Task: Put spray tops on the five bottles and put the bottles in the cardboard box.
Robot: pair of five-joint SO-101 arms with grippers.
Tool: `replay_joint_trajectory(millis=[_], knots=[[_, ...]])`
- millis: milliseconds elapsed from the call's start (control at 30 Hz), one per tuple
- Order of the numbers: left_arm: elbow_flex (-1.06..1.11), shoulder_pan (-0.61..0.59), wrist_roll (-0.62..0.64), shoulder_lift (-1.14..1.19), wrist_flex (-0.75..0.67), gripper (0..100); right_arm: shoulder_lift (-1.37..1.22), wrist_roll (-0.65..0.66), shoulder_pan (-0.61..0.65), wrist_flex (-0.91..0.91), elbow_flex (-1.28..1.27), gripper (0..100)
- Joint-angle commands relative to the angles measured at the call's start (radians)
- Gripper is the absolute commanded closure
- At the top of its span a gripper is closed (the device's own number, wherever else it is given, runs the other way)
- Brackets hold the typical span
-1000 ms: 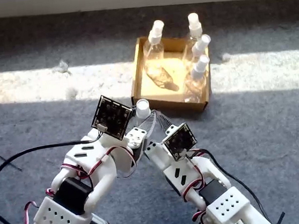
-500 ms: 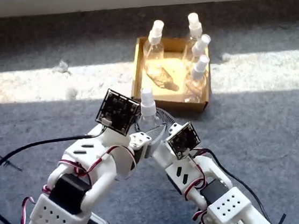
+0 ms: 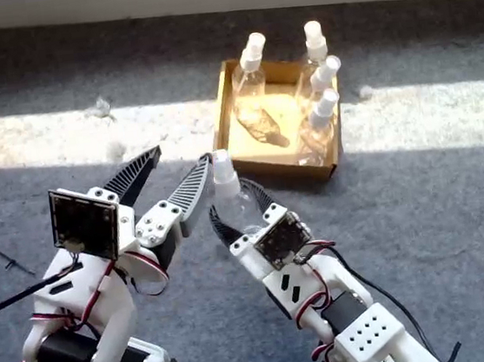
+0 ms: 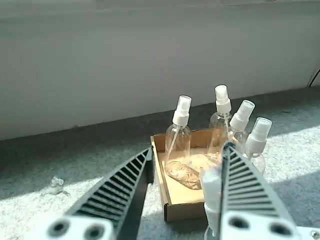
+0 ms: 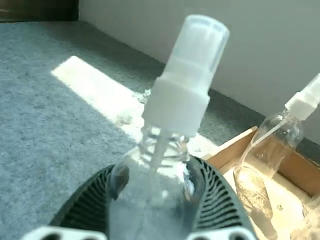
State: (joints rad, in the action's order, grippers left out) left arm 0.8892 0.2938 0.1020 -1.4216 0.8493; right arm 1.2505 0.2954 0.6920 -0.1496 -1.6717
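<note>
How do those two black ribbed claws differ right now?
The left gripper is open wide; the right gripper is shut. The left gripper holds nothing; the right gripper grips an upright clear plastic bottle with a white spray top. Both have black ribbed fingers and sit near the cardboard box.
</note>
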Motion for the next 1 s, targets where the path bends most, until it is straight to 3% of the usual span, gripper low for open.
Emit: replay_joint_trajectory(millis=[0,367,700,967], knots=[[0.001,-0.015,-0.052,0.005,-0.048,79,0.012,0.040,0.035,-0.007,-0.077,99.5],[-0.010,-0.013,-0.072,0.315,-0.044,79,0.012,0.035,-0.005,-0.007,-0.071,99.5],[0.030,0.116,-0.106,0.328,-0.043,79,0.012,0.034,-0.031,-0.007,-0.071,99.5],[0.027,0.142,-0.106,0.335,-0.044,79,0.012,0.034,-0.031,-0.007,-0.071,99.5]])
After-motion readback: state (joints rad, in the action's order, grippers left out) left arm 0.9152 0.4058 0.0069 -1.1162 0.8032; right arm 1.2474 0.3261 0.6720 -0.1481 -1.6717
